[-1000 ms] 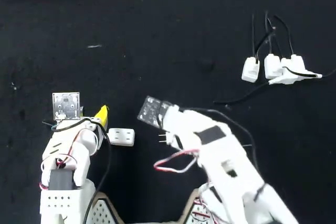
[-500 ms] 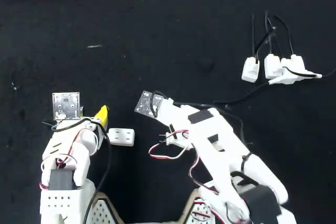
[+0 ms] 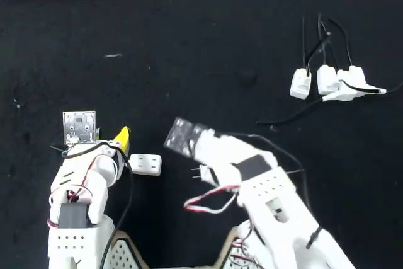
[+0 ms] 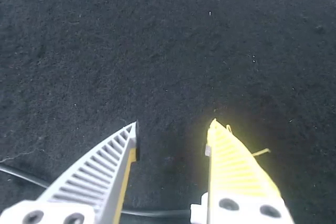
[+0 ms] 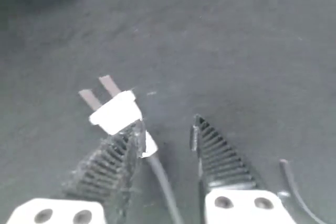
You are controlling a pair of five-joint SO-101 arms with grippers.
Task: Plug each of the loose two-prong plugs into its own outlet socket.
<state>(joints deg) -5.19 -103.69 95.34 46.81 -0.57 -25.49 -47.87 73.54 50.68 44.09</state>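
The right arm has twisted about this last second, yet the two-prong plug (image 5: 113,111) has hardly budged. It sits against one finger of the right gripper (image 5: 167,125), whose jaws are parted and gripping nothing. The outlet socket (image 3: 145,164) waits near its prongs, not yet met, and the left gripper (image 4: 173,125), likewise spread, hangs empty beside it.

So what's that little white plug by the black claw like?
The plug is small, white and plastic-looking, with two flat metal prongs at one end and a dark cable leaving the other. It seems to lie on the black table, against one finger of the open right gripper, not pinched. Its prongs point toward the white socket block.
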